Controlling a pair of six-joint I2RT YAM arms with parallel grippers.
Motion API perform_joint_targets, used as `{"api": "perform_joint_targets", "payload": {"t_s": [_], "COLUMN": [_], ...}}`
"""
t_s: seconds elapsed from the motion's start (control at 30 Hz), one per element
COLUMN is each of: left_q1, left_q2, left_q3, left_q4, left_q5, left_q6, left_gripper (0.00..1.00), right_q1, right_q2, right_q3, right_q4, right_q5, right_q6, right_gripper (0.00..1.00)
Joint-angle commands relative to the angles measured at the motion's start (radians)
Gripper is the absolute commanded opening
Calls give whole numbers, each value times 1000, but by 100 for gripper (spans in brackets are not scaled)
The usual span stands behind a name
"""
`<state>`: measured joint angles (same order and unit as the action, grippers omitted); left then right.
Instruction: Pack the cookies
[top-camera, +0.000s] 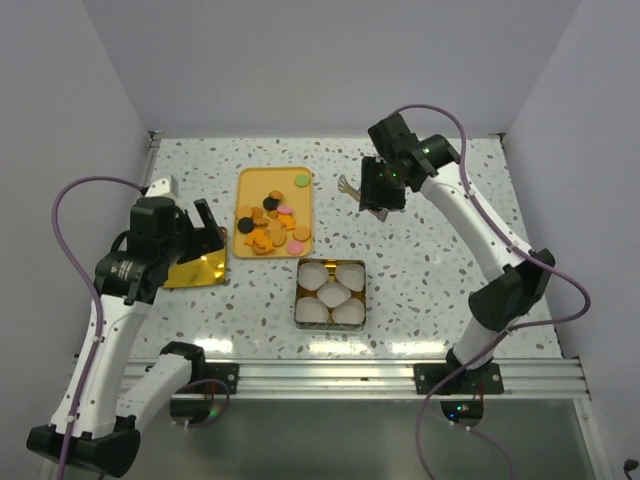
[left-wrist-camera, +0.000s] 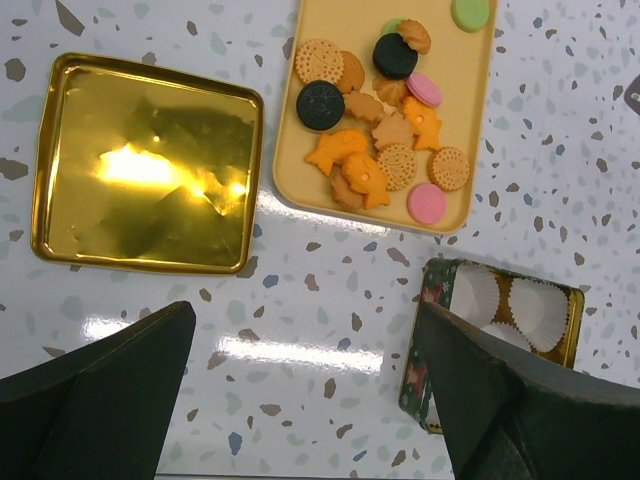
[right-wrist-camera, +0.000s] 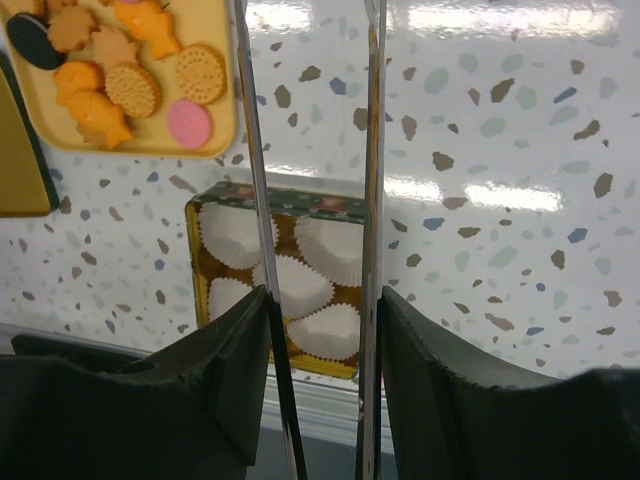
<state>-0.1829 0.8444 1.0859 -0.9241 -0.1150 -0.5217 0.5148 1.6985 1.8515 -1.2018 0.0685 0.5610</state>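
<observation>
The cookies lie in a heap on a yellow tray: orange-brown, black, pink and green ones. They also show in the left wrist view and the right wrist view. A square tin holds white paper cups. My left gripper is open and empty above the table, between a gold lid and the tin. My right gripper is raised right of the tray, shut on metal tongs whose tips point toward the tray.
The gold lid lies upside down left of the tray. The tin stands near the table's front rail. White walls close in the table on three sides.
</observation>
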Motion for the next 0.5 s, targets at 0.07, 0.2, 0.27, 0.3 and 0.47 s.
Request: {"api": "perform_joint_targets", "payload": {"t_s": [0.07, 0.2, 0.27, 0.3, 0.47], "left_q1": [7, 7, 7, 7, 7], "left_q2": [62, 78, 70, 62, 54], "left_q3": [127, 160, 148, 134, 92], "left_q4": [-47, -39, -35, -29, -13], "left_q5": [-8, -17, -20, -12, 15], "left_q6": [3, -8, -32, -50, -75], "left_gripper": [100, 100, 100, 100, 100], "right_q1": [79, 125, 136, 140, 143], "right_q2": [180, 326, 380, 427, 558], "right_q3": [247, 440, 512, 538, 655], "right_q4": [-77, -81, -55, -26, 2], "right_q5": [-62, -65, -65, -65, -105], "right_q6": [-87, -130, -142, -144, -139], "right_gripper": [47, 47, 47, 47, 47]}}
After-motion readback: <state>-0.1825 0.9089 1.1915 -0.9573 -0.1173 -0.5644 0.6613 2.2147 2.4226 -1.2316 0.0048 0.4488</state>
